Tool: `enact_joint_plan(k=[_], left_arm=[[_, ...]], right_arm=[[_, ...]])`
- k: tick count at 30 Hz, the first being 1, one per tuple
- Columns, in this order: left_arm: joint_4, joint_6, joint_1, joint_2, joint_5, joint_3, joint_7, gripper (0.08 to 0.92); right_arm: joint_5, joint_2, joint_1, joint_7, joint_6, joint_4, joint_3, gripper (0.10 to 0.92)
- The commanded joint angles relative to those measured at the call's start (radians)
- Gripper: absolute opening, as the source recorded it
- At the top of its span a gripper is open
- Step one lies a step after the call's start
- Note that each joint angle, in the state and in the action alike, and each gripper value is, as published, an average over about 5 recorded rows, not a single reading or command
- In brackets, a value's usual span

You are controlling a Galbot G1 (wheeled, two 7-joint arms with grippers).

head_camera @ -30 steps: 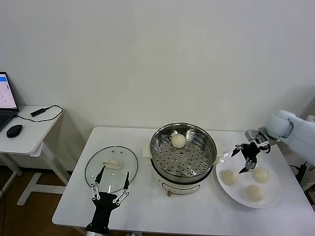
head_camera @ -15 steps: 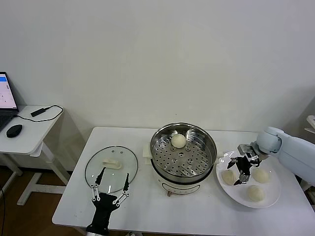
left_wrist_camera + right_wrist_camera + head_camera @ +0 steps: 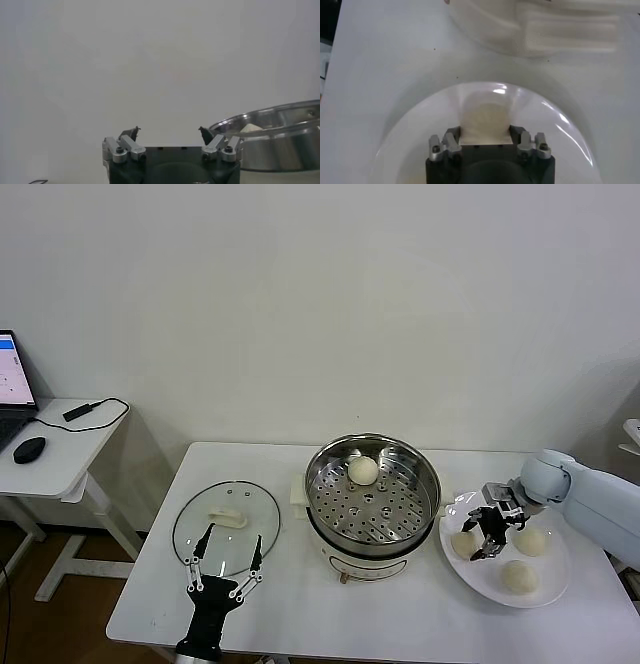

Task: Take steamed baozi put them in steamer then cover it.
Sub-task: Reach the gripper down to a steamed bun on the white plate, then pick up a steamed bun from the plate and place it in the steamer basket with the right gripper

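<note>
The right gripper (image 3: 482, 536) is down on the plate (image 3: 548, 584), its fingers (image 3: 451, 137) closing on the bun (image 3: 486, 121) nearest the steamer (image 3: 372, 489). Two more buns (image 3: 530, 541) sit on the plate beside it, and a fourth (image 3: 362, 470) lies on the steamer's tray. The left gripper (image 3: 228, 557) waits over the glass lid (image 3: 226, 524) on the table (image 3: 400, 614), fingers spread wide, holding nothing.

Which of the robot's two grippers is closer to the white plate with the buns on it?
Right. The right gripper is over the white plate, its jaws closing on a steamed baozi. The left gripper hangs open over the glass lid, left of the steamer.
</note>
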Motion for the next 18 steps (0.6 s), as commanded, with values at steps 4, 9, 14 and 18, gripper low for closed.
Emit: enact_joint_plan(k=[4,9,14,18], left_arm=[[-0.01,0.006,-0.008,0.008,-0.001,0.013,-0.001,0.823],[-0.013,0.006,-0.012,0.015,-0.002,0.016,-0.001,0.823],[-0.011,0.003,-0.012,0.021,-0.003,0.018,-0.002,0.823],[-0.01,0.002,-0.015,0.023,-0.003,0.019,-0.003,0.823]], right_arm=[[-0.003,-0.034,0.272,-0.15,0.005,0.052,-0.047,0.642],[0.09,0.031,0.621,-0.266,-0.001,0.079,-0.277,0.645],[0.237,0.152,0.814,-0.28,-0.043,0.129,-0.41,0.645],[0.346,0.248,0.858,-0.242,-0.089,0.198,-0.454,0.645]])
